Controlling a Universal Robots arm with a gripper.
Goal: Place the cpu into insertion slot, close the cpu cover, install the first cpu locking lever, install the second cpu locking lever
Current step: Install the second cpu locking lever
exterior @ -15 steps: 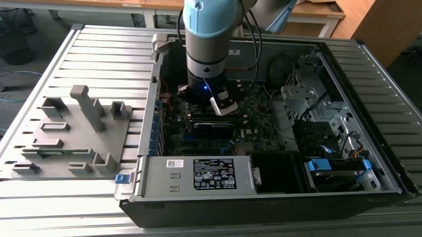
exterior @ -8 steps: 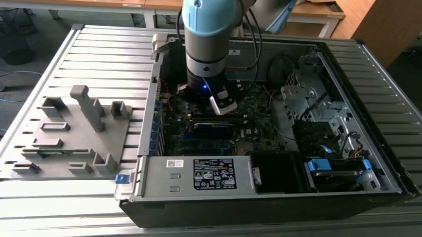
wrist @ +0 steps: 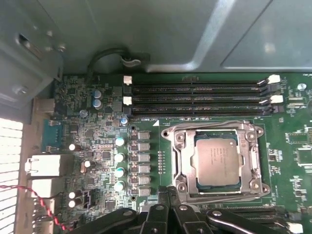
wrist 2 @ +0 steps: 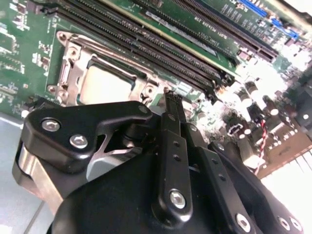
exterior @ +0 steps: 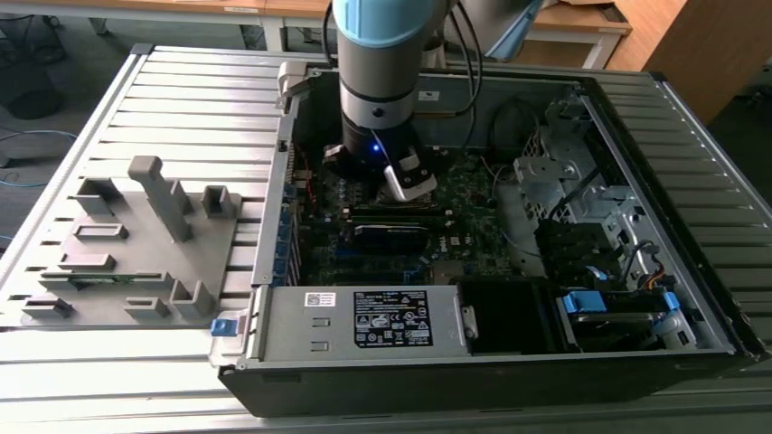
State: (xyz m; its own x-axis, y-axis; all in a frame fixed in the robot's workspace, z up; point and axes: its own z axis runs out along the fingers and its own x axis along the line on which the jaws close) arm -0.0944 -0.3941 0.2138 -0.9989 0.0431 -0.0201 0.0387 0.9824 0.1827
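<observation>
The cpu lies flat in the insertion slot on the green circuit board, its silver top showing through the window of the cpu cover. The cover lies down flat around the chip. My gripper is shut with nothing between its fingers, and its tips hover just off the socket's corner. In the second wrist view the gripper points at the board beside the cpu. In the exterior view the gripper reaches down into the open computer case over the board.
Long black memory slots run along one side of the socket. A row of capacitors and a red-black cable lie on another side. A power supply box sits at the case's front. A grey parts fixture stands on the exterior view's left.
</observation>
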